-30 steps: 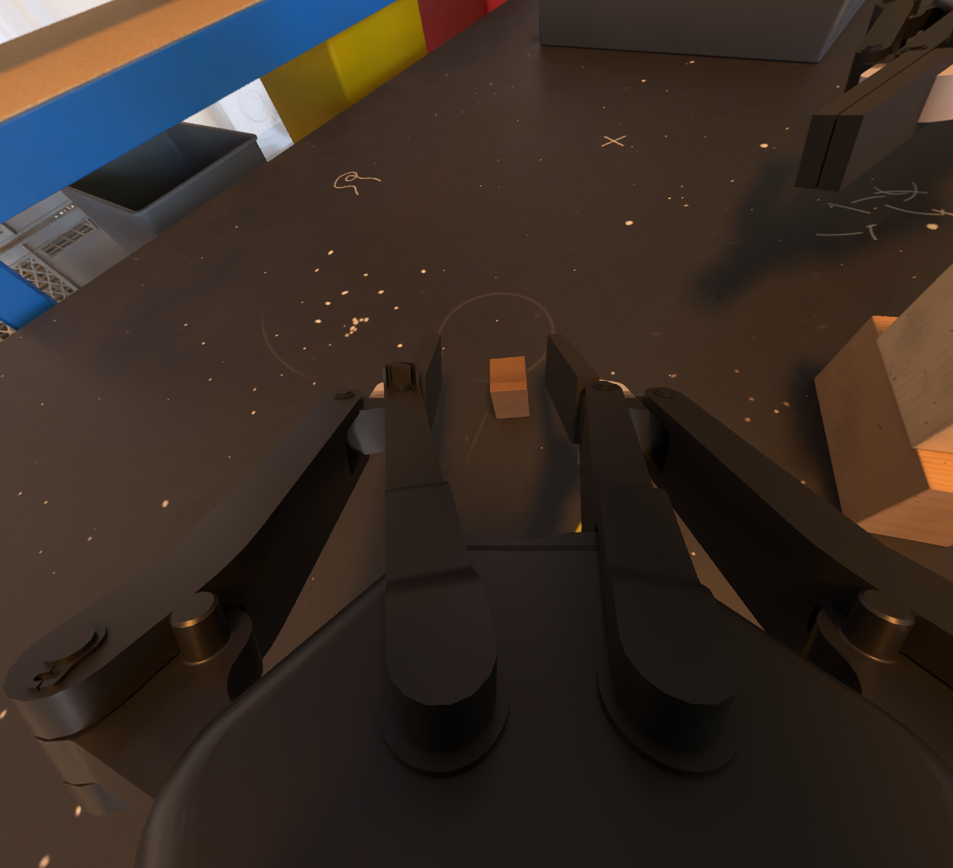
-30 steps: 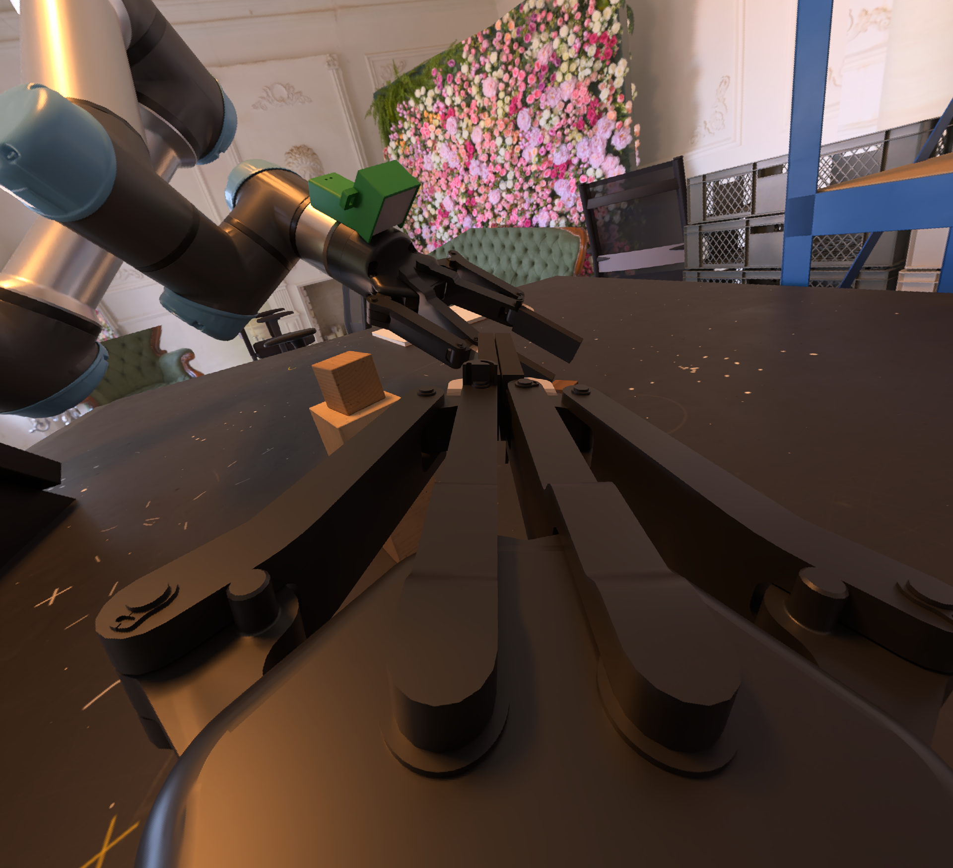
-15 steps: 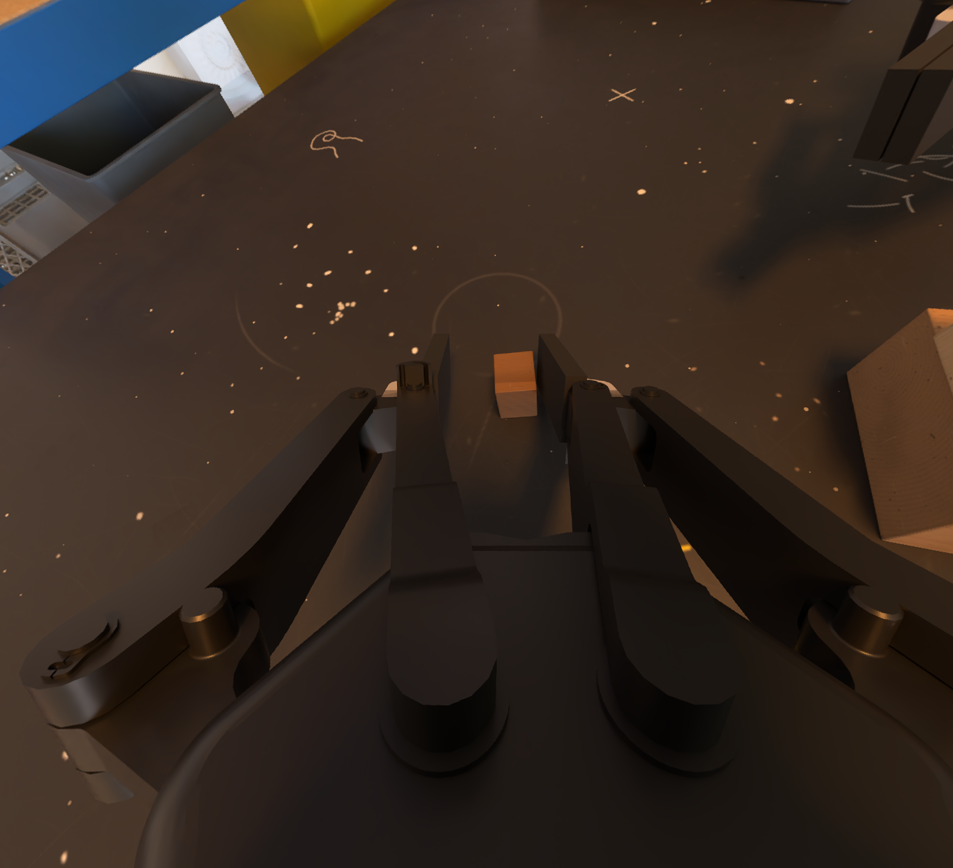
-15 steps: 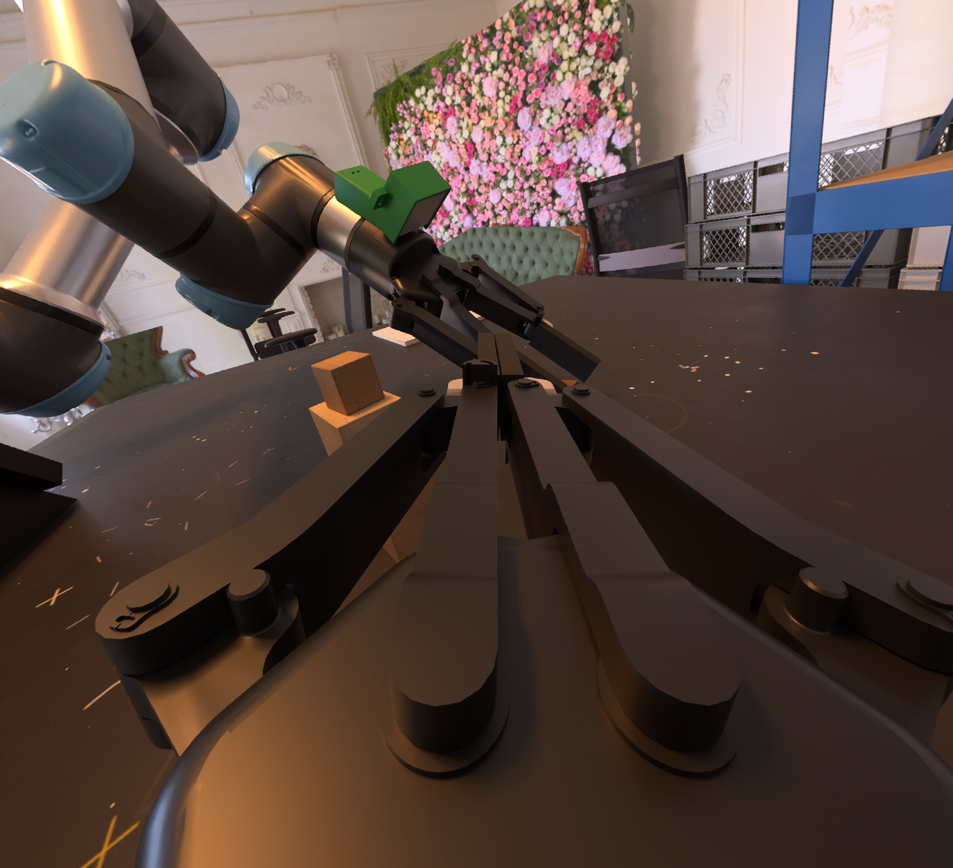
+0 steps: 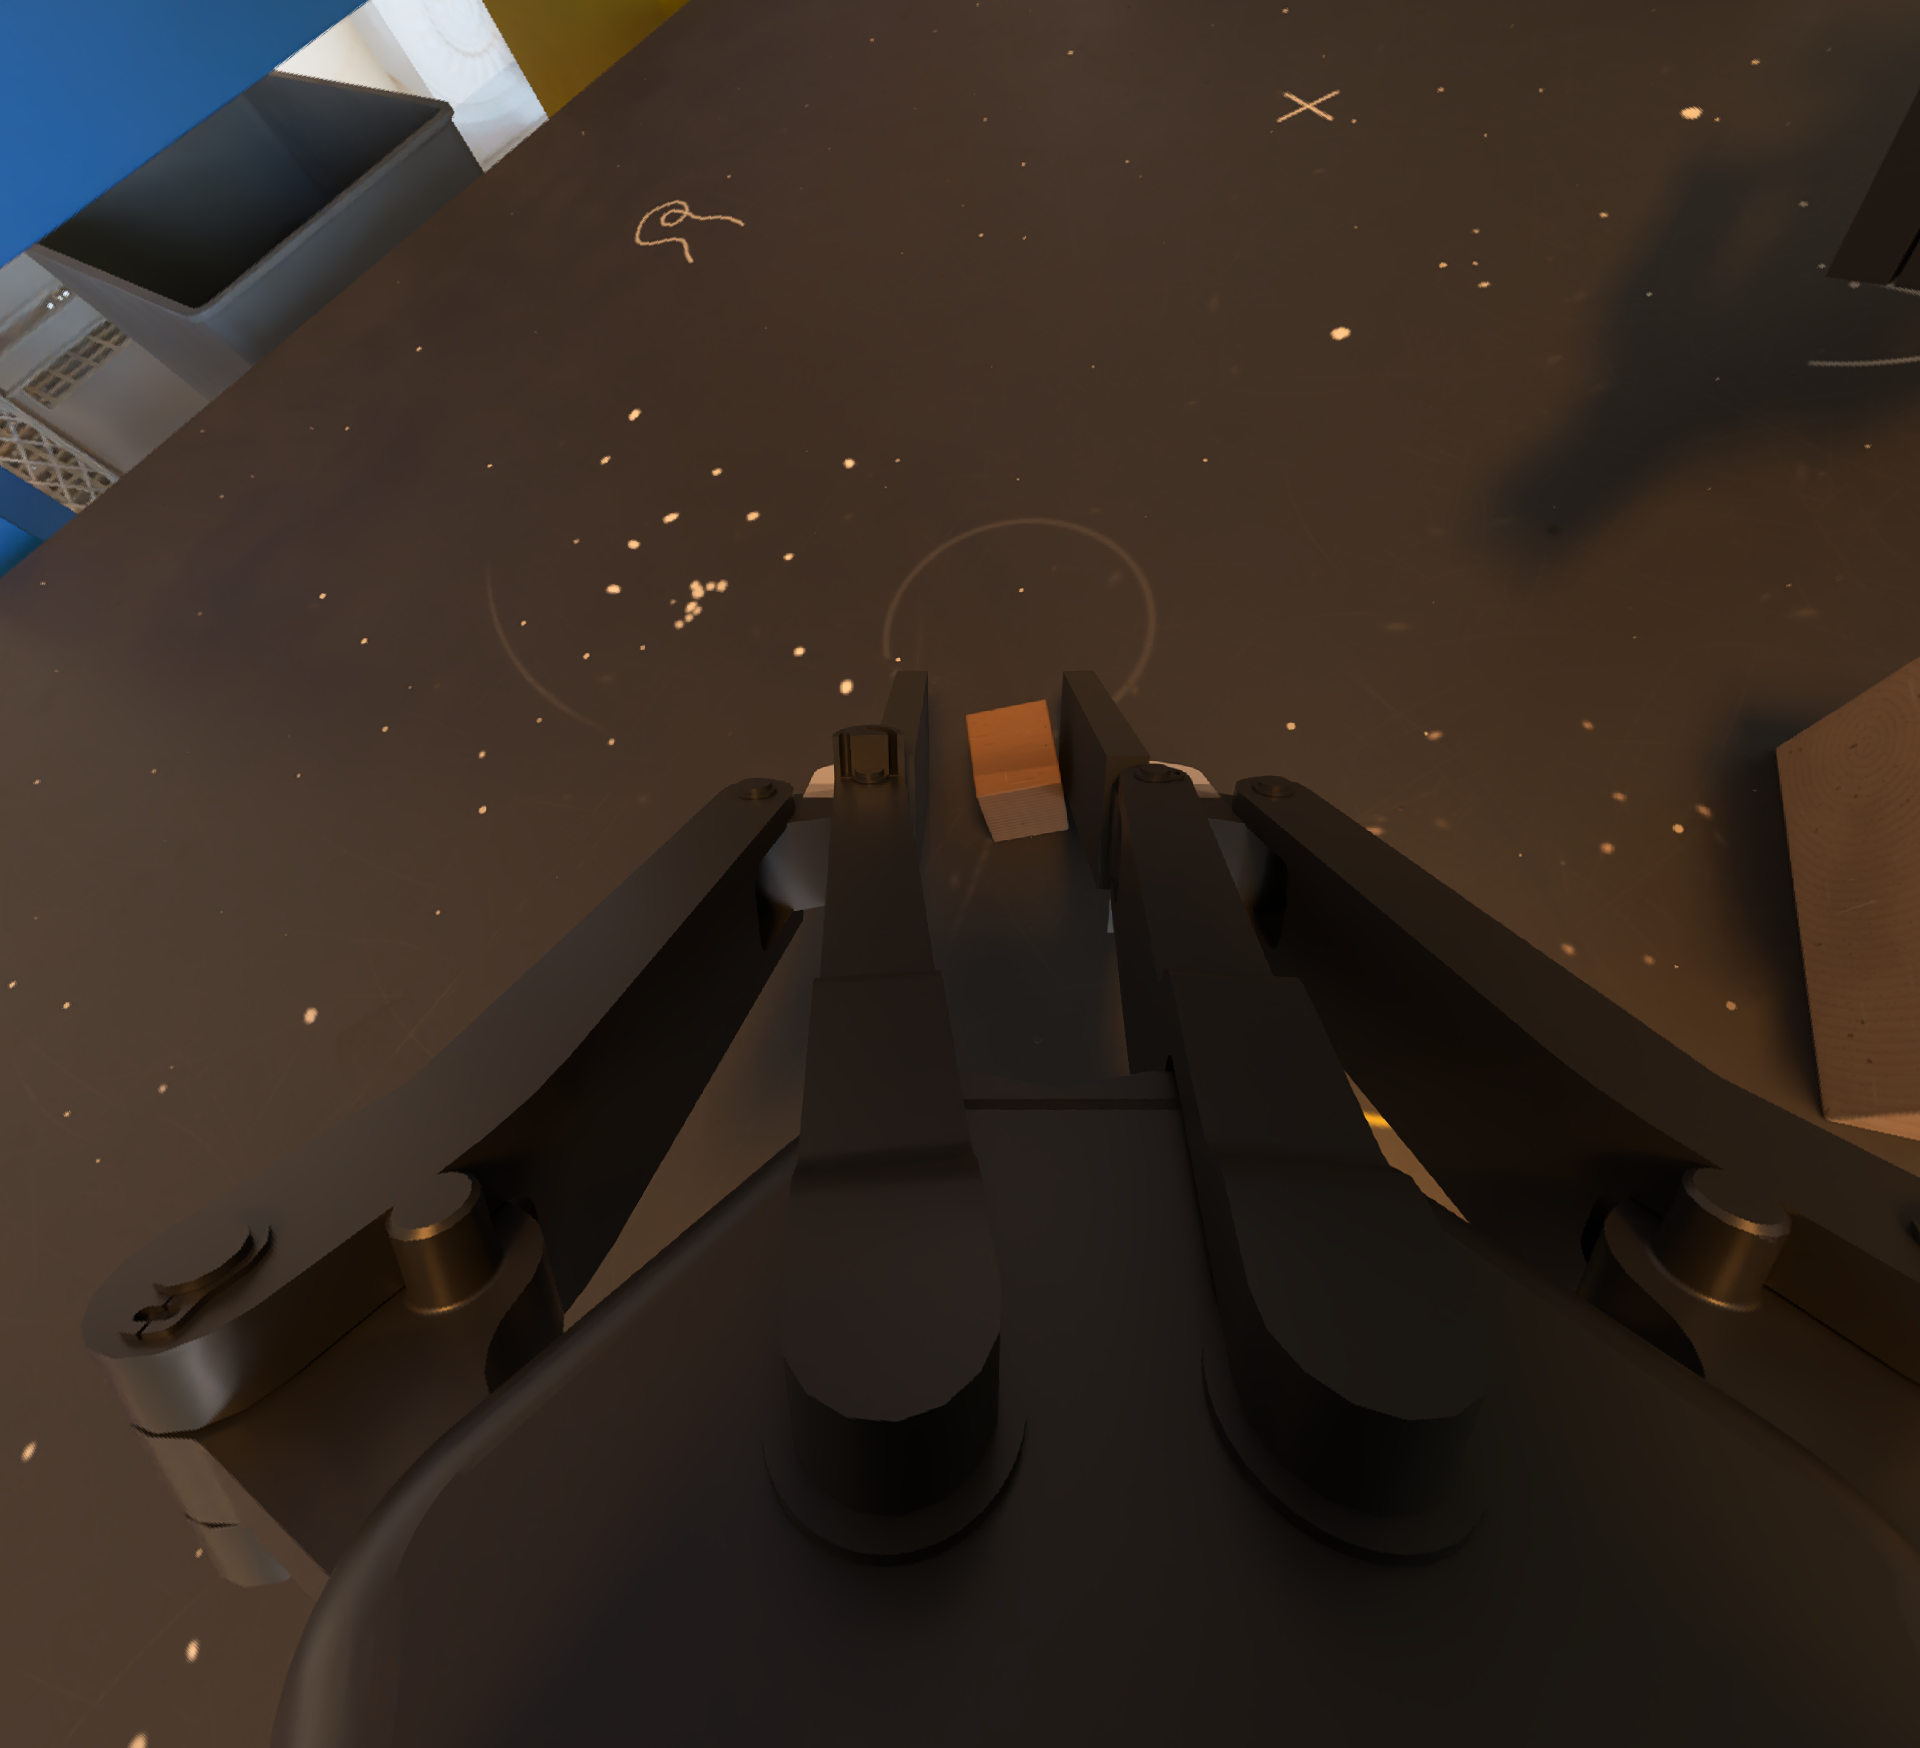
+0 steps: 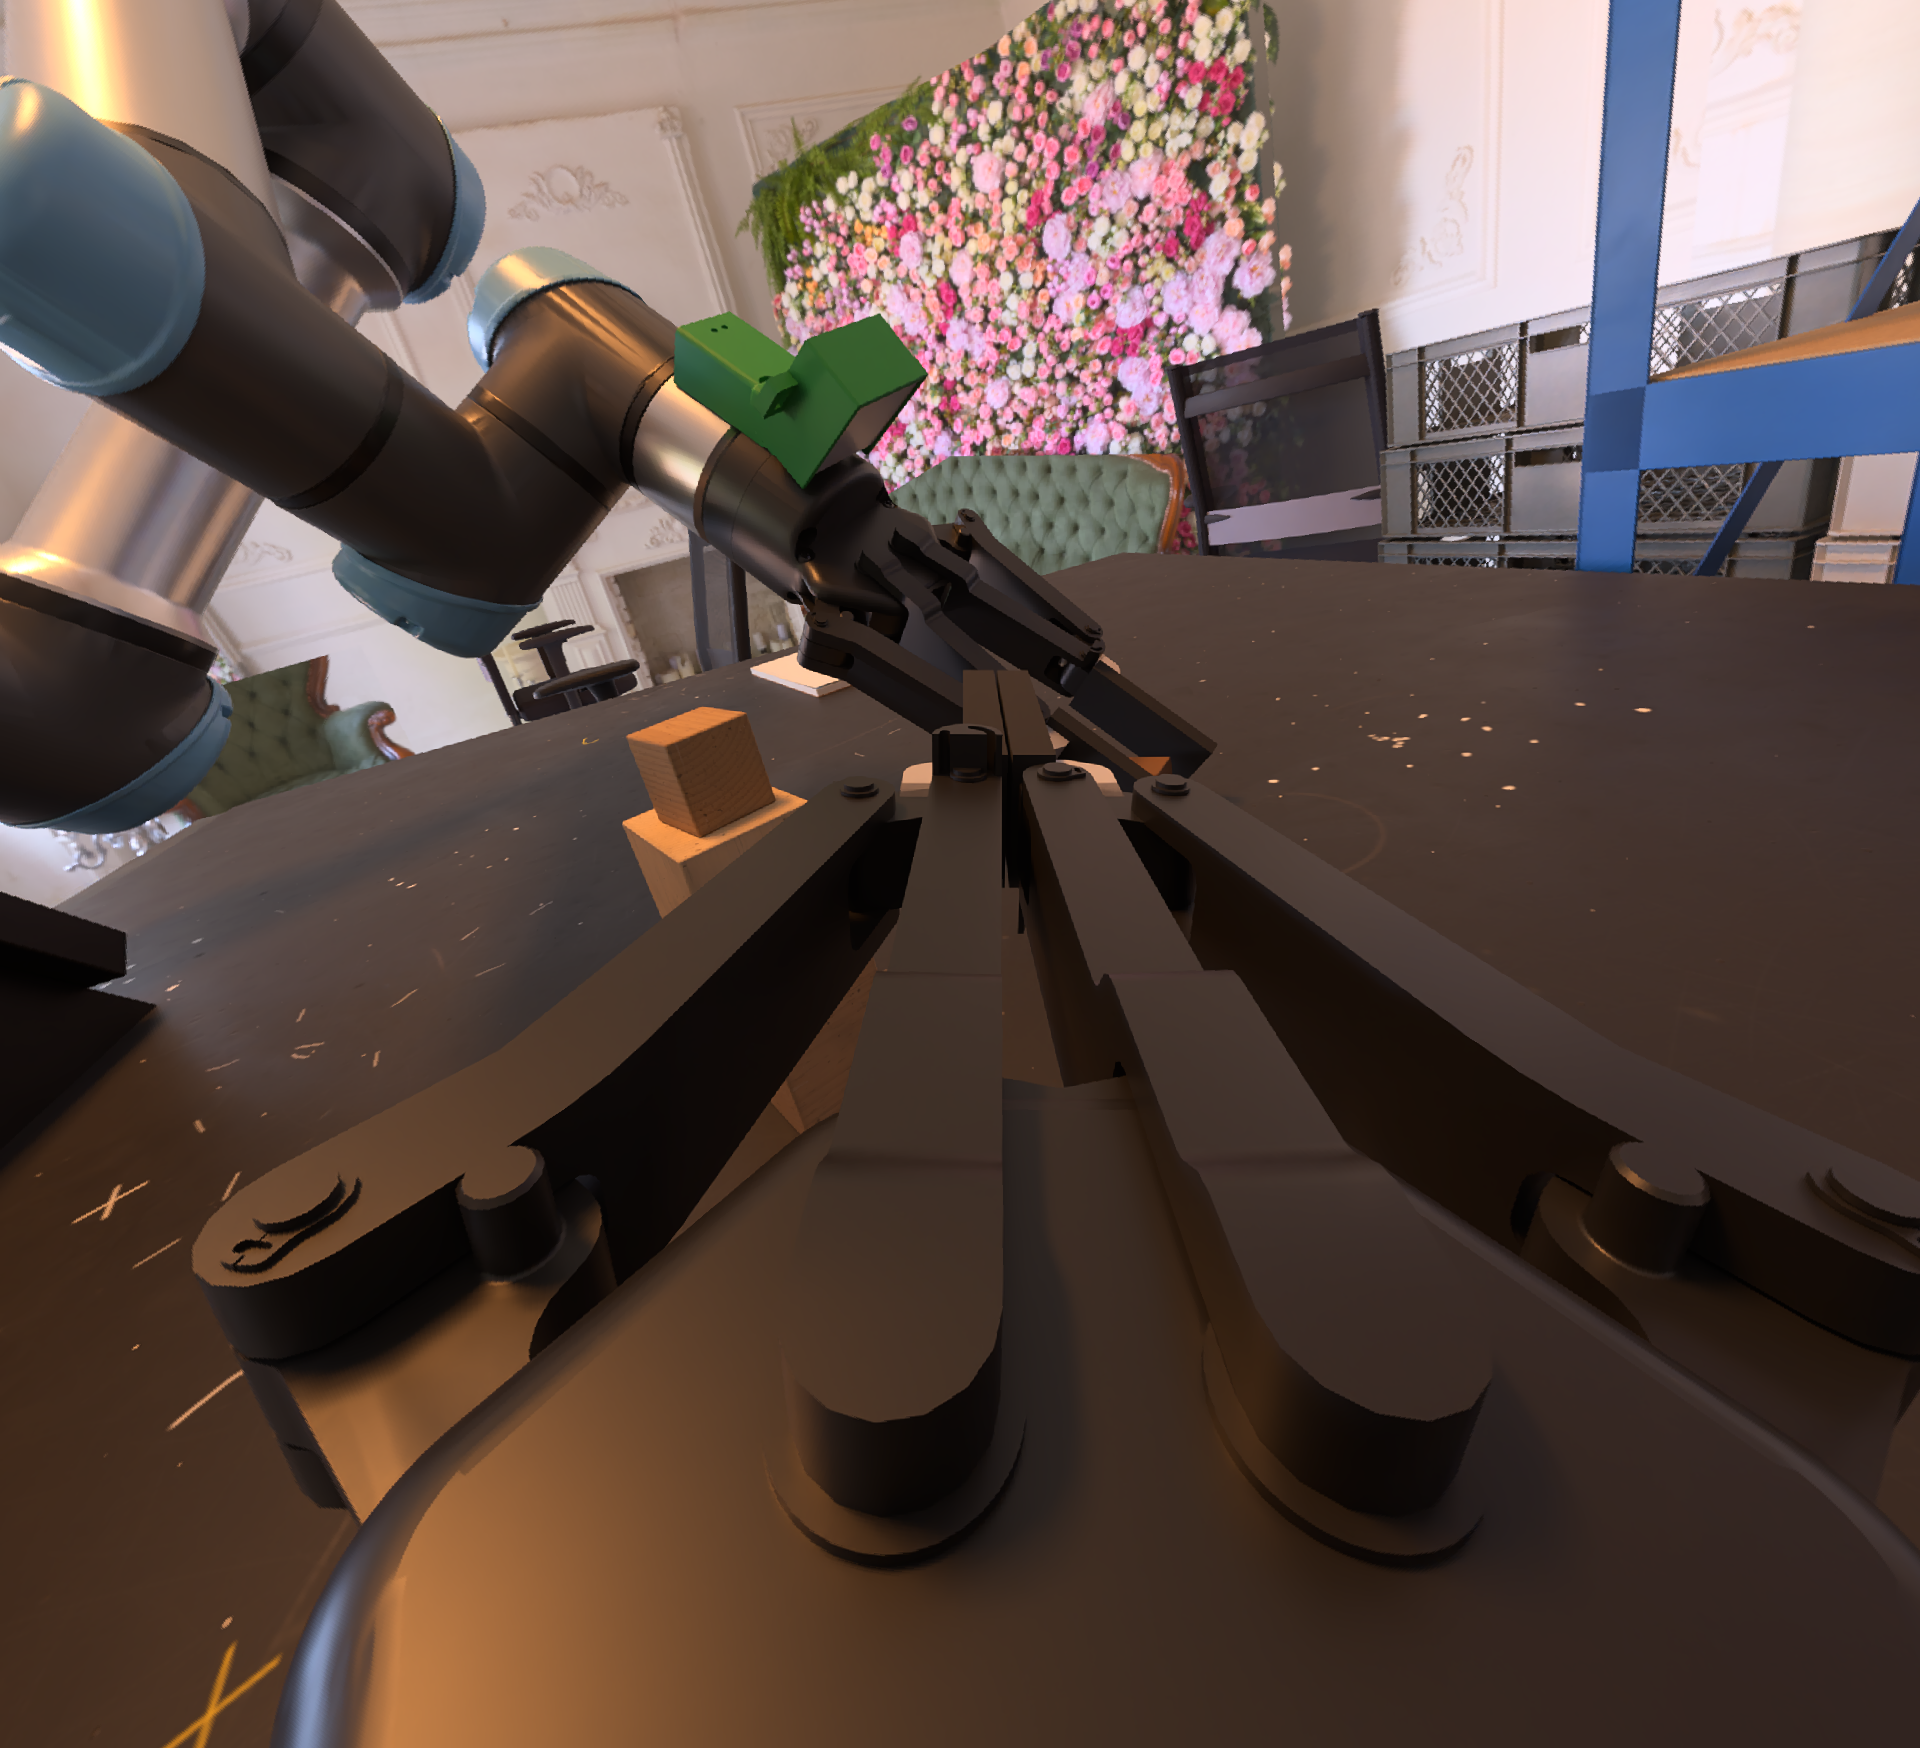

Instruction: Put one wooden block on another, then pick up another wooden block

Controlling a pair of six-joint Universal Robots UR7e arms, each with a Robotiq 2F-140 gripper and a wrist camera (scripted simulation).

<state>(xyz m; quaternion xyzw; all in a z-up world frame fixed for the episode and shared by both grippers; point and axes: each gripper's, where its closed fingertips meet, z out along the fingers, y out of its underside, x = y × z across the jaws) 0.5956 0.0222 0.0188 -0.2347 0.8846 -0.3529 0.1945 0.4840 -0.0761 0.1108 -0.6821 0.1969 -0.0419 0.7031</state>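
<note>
Silver arm [image 6: 125,472], blue joint caps, green wrist camera [image 6: 800,384], black linkage hand [image 6: 1039,659].

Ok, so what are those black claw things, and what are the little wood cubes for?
These are two robot arms. Each has a camera at its wrist that looks along its two-fingered claw, called an end effector. One picture looks from the left end effector. Its fingers are open on either side of a small wooden block on the dark table, with nothing squeezed yet. The other picture looks from the right end effector, which is shut and holds nothing. From there you can see the other arm, and a wooden cube stacked on a bigger block.
</note>
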